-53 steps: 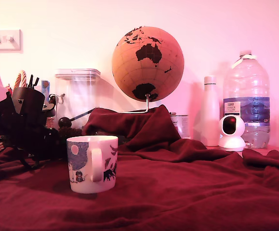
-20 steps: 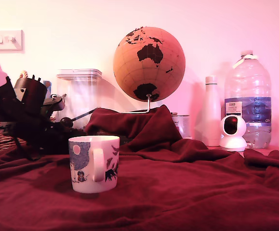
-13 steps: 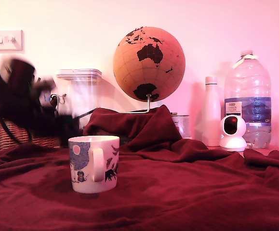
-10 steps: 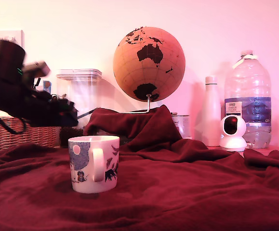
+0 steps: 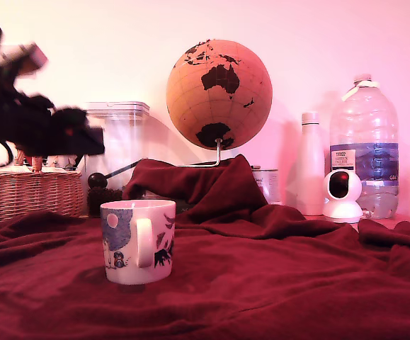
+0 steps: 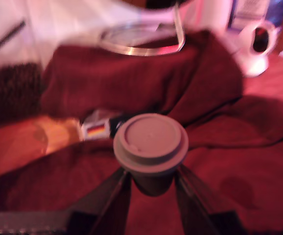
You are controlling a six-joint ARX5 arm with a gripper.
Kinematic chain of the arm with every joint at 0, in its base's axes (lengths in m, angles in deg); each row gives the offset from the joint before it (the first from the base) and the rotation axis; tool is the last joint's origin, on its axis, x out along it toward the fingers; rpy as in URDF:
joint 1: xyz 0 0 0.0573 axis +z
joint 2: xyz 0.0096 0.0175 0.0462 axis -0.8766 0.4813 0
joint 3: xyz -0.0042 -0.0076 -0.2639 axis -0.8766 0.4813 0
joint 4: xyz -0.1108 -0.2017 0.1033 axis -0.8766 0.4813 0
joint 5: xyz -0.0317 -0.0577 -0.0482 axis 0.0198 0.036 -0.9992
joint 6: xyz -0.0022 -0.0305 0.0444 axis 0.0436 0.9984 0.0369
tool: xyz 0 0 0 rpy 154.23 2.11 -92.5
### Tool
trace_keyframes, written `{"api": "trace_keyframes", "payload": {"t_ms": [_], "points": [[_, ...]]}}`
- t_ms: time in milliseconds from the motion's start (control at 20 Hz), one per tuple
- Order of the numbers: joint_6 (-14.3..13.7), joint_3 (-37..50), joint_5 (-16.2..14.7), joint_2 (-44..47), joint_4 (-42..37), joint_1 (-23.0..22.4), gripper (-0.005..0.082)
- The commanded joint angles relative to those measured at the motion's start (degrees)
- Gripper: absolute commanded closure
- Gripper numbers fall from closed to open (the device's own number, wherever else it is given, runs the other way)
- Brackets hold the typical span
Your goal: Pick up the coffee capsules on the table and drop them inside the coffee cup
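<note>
Since the earlier frames we see the arm has risen from low on the red cloth at the exterior view's left to well above the basket (image 5: 27, 195), which it no longer hides. The gripper (image 5: 84, 140) now hangs blurred in the air, above the cup and to the exterior view's left of it, in front of the clear canister (image 5: 120, 145).

In the wrist view the jaws are clamped on a coffee capsule (image 6: 150, 143), one finger (image 6: 113, 196) on each side of its dark body, its flat round lid facing the camera. Below it lies the cloth-covered table (image 6: 258, 166), rumpled into folds.

The cup (image 5: 137, 241) stands upright on the table (image 5: 282, 283) in the exterior view's lower left, handle toward the camera, its rim open. We cannot tell whether anything lies inside it.

Behind, along the wall, we see a globe (image 5: 219, 93), a white bottle (image 5: 309, 163), a small white camera (image 5: 340, 195) and a large water bottle (image 5: 362, 145).
</note>
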Motion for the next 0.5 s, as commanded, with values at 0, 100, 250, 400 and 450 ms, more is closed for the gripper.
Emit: {"api": "trace_keyframes", "payload": {"t_ms": [0,100,250,400,450], "points": [[-0.22,2.8,-0.44,-1.95,0.5,-0.13,0.0559],[-0.22,4.46,-1.6,-4.17,1.03,-0.11,0.0559],[0.0,7.45,-1.79,-7.82,1.44,-0.13,0.0559],[0.85,10.27,-2.45,-11.32,2.05,-0.13,0.0559],[0.9,11.19,-2.67,-12.46,2.29,-0.13,0.0559]]}}
